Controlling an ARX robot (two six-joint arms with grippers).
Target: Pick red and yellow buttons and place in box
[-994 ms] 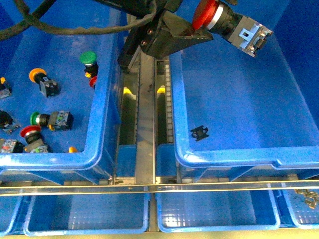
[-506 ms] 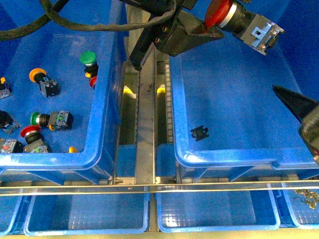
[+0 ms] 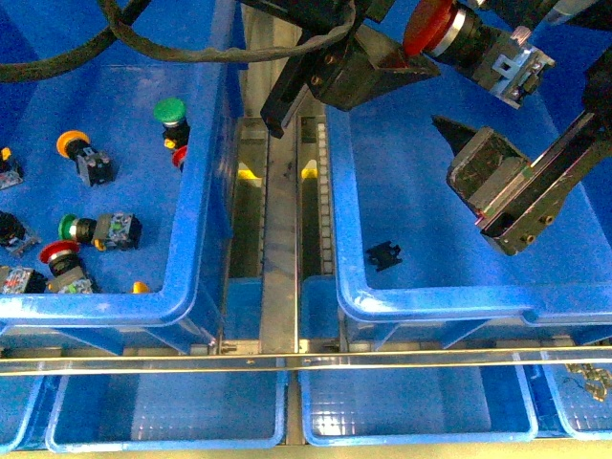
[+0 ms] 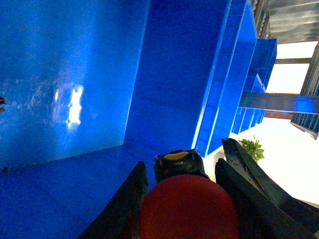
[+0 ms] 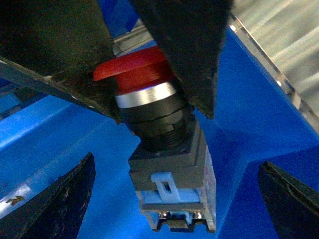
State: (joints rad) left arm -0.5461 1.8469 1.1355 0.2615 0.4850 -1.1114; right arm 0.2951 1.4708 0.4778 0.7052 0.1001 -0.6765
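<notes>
Right end effector arrived, red button in left end effector

Your left gripper reaches in from the far left, its jaws clamped on the cap of the red button. Your right gripper sits close beside it, nearer you, jaws spread wide, fingers aimed toward the left one.

no legible text
</notes>
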